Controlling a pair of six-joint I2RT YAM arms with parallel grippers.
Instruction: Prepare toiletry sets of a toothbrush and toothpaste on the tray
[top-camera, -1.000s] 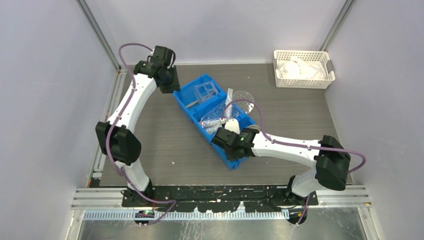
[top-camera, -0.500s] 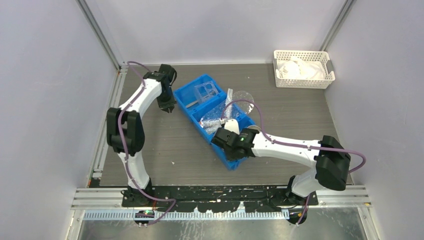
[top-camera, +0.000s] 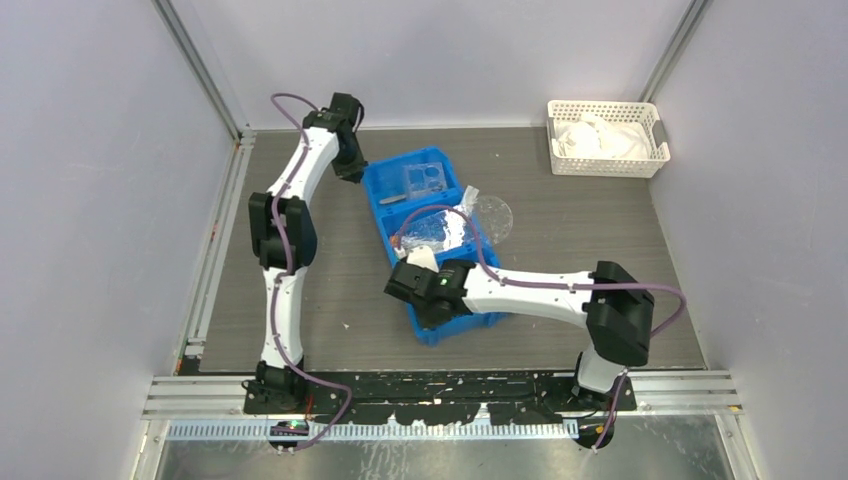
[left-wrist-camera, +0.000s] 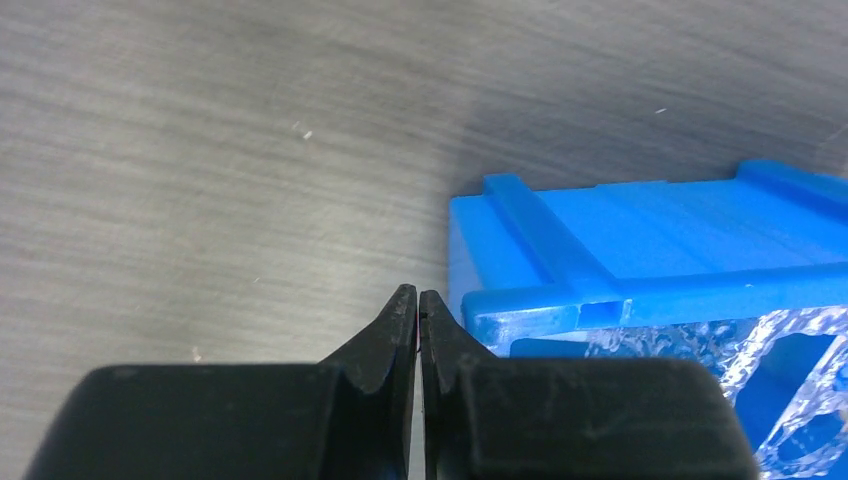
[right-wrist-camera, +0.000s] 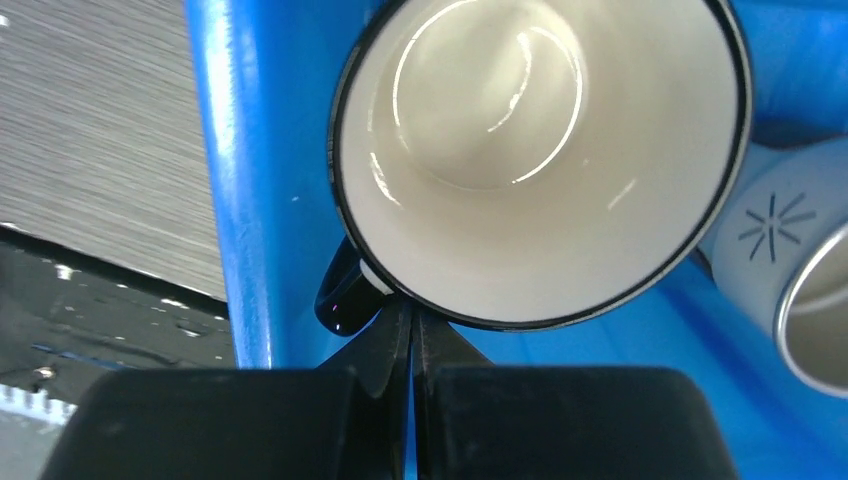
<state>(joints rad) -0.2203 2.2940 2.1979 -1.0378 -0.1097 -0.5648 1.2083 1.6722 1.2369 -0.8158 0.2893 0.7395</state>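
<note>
The tray (top-camera: 421, 180) is sitting in the upper compartment of the blue bin (top-camera: 374, 190), a little above the middle of the overhead frame. The toiletry sets (top-camera: 432, 230) are lying heaped in the compartment just below it, and none appears to be resting on the tray, though its clear plastic makes that hard to confirm. The job is therefore looking early, at a positioning step and not yet a pick. The left gripper (left-wrist-camera: 417, 300) is hovering just beside the bin's upper-left corner with its fingers pressed together on nothing. The right gripper (right-wrist-camera: 410, 315) is hanging over the bin's lower compartment, equally closed and empty, its tips close against the rim of a black-edged mug (right-wrist-camera: 540, 150) beside the handle. The next move is probably calling for the grippers to turn the blue bin further. Around the bin, the grey wood-grain table (top-camera: 580, 230) is carrying a white lattice basket (top-camera: 610, 166) at the upper right. Pale lilac walls (top-camera: 100, 200) are enclosing the cell.
</note>
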